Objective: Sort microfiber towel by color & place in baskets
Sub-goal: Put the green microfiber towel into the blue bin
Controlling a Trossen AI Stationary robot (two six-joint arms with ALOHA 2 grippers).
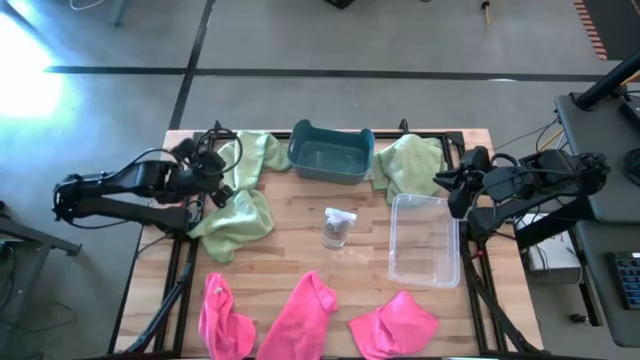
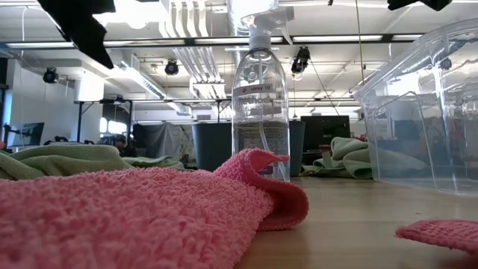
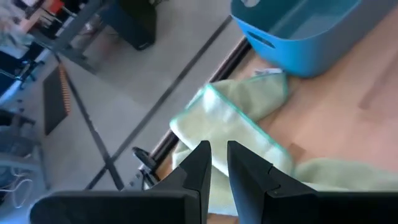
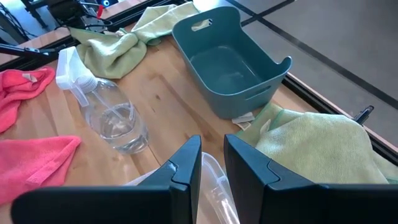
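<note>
1. My left gripper [image 1: 208, 165] hangs at the left edge of the table, above the two light green towels there. In my left wrist view its fingers [image 3: 198, 163] stand a narrow slot apart with nothing between them: released, empty.
2. My right gripper [image 1: 450, 185] waits at the right edge, also slightly parted and empty, over the rim of the clear basket [image 1: 425, 240], beside the third green towel [image 1: 408, 163].
3. The step in hand, as I judge it, is picking a green towel. The upper left green towel [image 1: 250, 160] lies directly under my left fingers, partly off the table's far edge.
4. To do it well I should widen the fingers first, come down on a raised fold, not the flat hem, and pinch deep enough that the soft cloth does not slip.
5. The lower left green towel [image 1: 236, 220] touches the upper one; I must lift cleanly so I do not drag both.
6. The teal basket [image 1: 331, 150] stands empty just beside that towel, a short carry.
7. The spray bottle [image 1: 337, 226] stands at mid-table between the baskets; any sweep across could tip it.
8. Three pink towels [image 1: 300, 315] lie along the near edge, well apart from both grippers, not yet sorted.
</note>
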